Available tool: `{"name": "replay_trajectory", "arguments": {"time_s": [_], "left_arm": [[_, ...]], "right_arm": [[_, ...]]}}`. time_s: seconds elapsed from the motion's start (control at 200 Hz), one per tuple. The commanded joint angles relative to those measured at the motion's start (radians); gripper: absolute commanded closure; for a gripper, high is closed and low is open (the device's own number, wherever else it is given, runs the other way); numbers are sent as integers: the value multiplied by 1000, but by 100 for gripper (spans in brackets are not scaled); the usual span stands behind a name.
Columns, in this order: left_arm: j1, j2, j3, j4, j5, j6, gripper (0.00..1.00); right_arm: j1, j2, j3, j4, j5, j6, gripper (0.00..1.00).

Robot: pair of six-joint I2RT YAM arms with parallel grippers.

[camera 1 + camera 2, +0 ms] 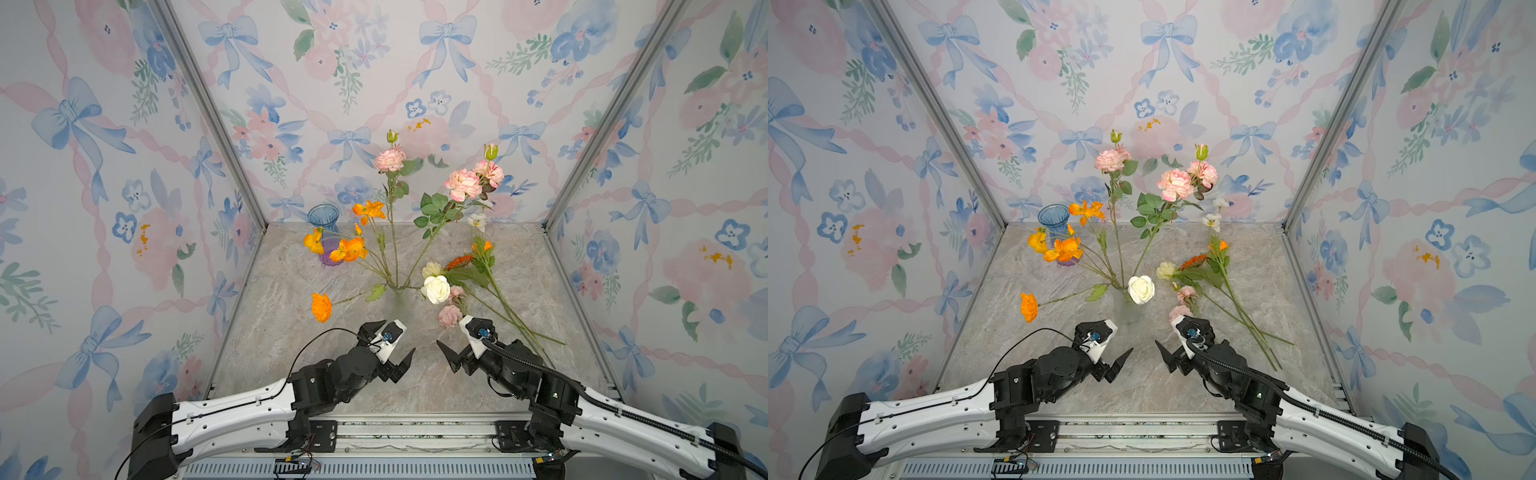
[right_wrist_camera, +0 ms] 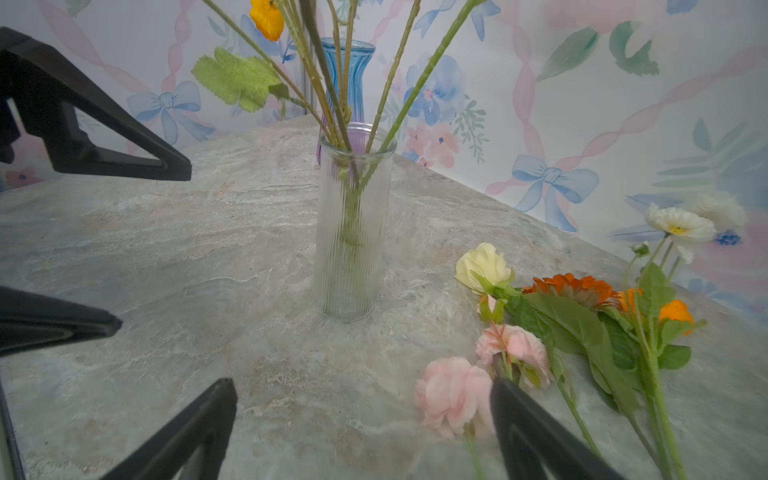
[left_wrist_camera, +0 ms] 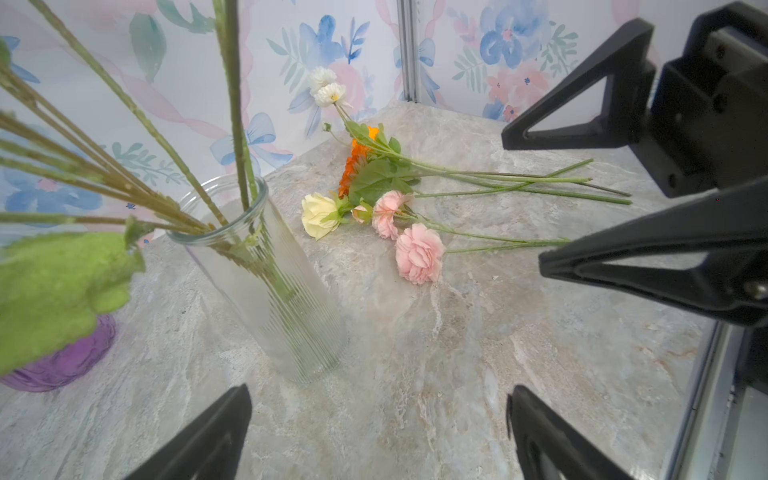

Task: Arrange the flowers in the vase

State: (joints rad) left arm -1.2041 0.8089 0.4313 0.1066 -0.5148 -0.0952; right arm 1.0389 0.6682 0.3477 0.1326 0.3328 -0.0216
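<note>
Plainly, the task is judged to be partway done. Several flowers (image 1: 390,160) are already stood in the vase (image 1: 397,297), which is set at the middle of the tabletop (image 1: 270,353) between the two arms, presumably so that it can be reached from either side. A loose bunch (image 1: 469,274) is laid flat on the stone just beside the vase, on the right arm's side. Its blooms are turned toward the vase and its stems trail toward the front right edge, so the stems are offered to that arm for a pick. The left gripper (image 3: 374,399) and the right gripper (image 2: 363,388) are held well above the tabletop near the front, fingers spread wide, and nothing is held in either.

In both top views the arranged blooms are seen fanned out, orange poppies (image 1: 349,249) to the left and pink ruffled blooms (image 1: 463,185) to the rear, yet the clear vase is barely made out from above. In the wrist views its ribbed glass wall and the stems crossing inside are shown, while most of those blooms are cut off. Only in the right wrist view is the nearest pink bloom (image 2: 453,397) seen just beside one finger (image 2: 532,436). A blue vase (image 1: 323,215) and a purple vase (image 1: 330,257) are stood at the rear left, well apart from both grippers.
</note>
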Motion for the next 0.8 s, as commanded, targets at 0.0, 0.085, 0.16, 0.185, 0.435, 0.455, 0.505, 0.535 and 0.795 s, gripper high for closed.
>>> {"name": "replay_trajectory", "arguments": {"time_s": [0.0, 0.085, 0.16, 0.185, 0.435, 0.455, 0.505, 0.535, 0.795], "left_arm": [[-3, -34, -110, 207, -72, -65, 2], [6, -38, -193, 347, -75, -77, 2], [44, 2, -212, 403, -45, -79, 2], [61, 22, -205, 407, -24, -81, 2], [200, 175, -208, 607, 65, -65, 2], [215, 186, -206, 623, 83, -62, 2], [245, 218, -196, 658, 129, -49, 2], [260, 239, -185, 683, 158, -37, 2], [363, 437, -59, 795, 324, 8, 2]], "right_arm": [[-29, 43, -4, 70, -101, 19, 3], [-59, 91, 0, 107, -149, 8, 3], [-98, 127, -4, 165, -194, -4, 3], [-115, 139, -2, 185, -216, -9, 3], [-237, 306, 66, 349, -392, 27, 3], [-237, 322, 79, 350, -400, 21, 3], [-237, 367, 109, 345, -425, -1, 3], [-238, 392, 127, 343, -441, -10, 3], [-240, 405, 65, 450, -459, -10, 3]]}}
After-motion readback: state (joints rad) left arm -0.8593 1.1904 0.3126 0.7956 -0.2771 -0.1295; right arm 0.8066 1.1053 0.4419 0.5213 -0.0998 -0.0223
